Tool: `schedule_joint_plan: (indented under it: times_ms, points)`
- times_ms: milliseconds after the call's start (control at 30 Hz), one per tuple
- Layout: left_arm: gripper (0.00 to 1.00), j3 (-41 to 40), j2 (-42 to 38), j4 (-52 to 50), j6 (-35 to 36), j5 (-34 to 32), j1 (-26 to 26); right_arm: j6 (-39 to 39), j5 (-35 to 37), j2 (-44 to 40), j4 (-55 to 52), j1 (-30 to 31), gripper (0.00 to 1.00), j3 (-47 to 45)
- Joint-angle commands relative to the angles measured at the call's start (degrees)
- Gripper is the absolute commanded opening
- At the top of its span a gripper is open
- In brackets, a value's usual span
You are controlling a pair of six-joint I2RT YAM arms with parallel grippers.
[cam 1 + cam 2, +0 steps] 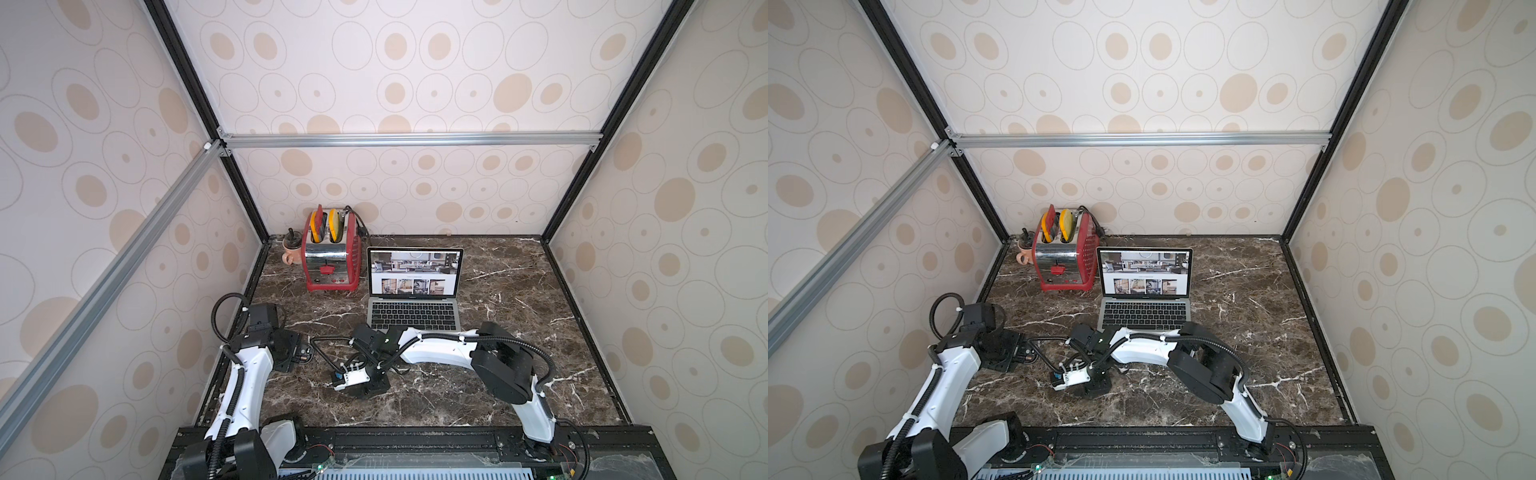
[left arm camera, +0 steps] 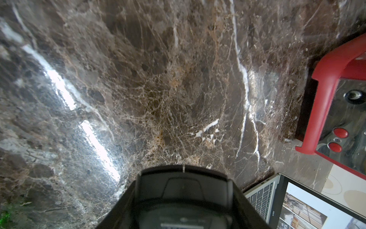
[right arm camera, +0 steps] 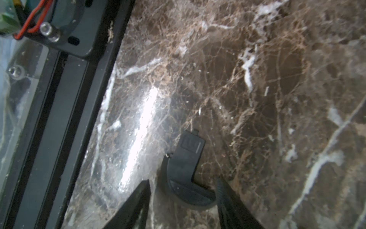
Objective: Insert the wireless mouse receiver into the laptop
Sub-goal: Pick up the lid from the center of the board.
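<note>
Early stage: the left pincer (image 2: pixel 183 177) clamps a black plastic mouse (image 2: pixel 183 200). The right pincer (image 3: pixel 183 181) is spread over a flat black cover (image 3: pixel 188 158) lying on the brown marble bench (image 3: pixel 257 99). No receiver is visible. The open silver-grey laptop (image 1: pixel 413 316) stands mid-frame in both top views, so insertion is probably still to come.

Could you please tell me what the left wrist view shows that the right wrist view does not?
Only the left wrist view: a corner of the red-and-chrome toaster, an edge of the open silver-grey laptop, and a black moulded plastic body close under the lens. Only the right wrist view: a flat black plastic cover lying between the fingers of the open right pincer, and the black metal frame rail. Both: the brown white-veined marble tabletop.
</note>
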Motion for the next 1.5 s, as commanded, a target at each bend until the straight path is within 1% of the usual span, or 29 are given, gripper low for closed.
schedule_joint_plan:
  times_ms: [0,133,233,367,467,633,800,1067,1133,1233,1333,1467]
  points:
    - [0.0,0.92,0.2,0.17,1.06,-0.11,0.41,-2.72,-1.12,2.22,-4.85,0.18,0.58,1.16]
    - [0.0,1.07,0.64,0.41,1.02,0.32,0.41,-2.28,1.48,4.0,-6.41,0.28,0.56,2.74]
    - [0.0,1.4,0.61,0.0,1.31,0.31,0.41,-1.26,4.2,5.58,-8.97,0.63,0.52,4.48]
    - [0.0,1.61,0.22,0.1,1.43,0.17,0.41,-0.73,8.6,4.92,-9.19,2.38,0.5,2.73]
    - [0.0,1.8,0.58,-0.03,1.47,0.34,0.41,0.36,10.24,3.33,-9.62,2.94,0.45,0.84]
    - [0.0,1.73,0.62,0.33,1.38,0.3,0.39,2.49,10.49,-0.19,-9.08,3.38,0.39,-4.14]
    - [0.0,1.97,0.59,0.36,1.22,0.37,0.39,4.71,10.88,-0.74,-9.59,3.4,0.34,-5.78]
    - [0.0,2.54,-0.11,-0.25,1.17,-0.04,0.41,9.05,12.75,-0.8,-9.3,3.35,0.18,-6.01]
    - [0.0,2.76,-0.04,-0.36,1.05,0.0,0.37,10.71,13.37,-0.97,-8.78,3.21,0.12,-6.27]
    - [0.0,3.08,-0.12,-0.34,1.02,-0.06,0.41,13.0,13.41,-1.57,-8.22,3.04,0.08,-6.69]
    - [0.0,3.12,-0.13,-0.26,0.87,-0.09,0.41,15.5,13.07,-2.81,-6.67,2.77,0.0,-7.74]
    - [0.0,3.12,-0.15,-0.14,0.68,0.01,0.42,18.74,12.36,-4.67,-5.15,2.15,0.0,-9.01]
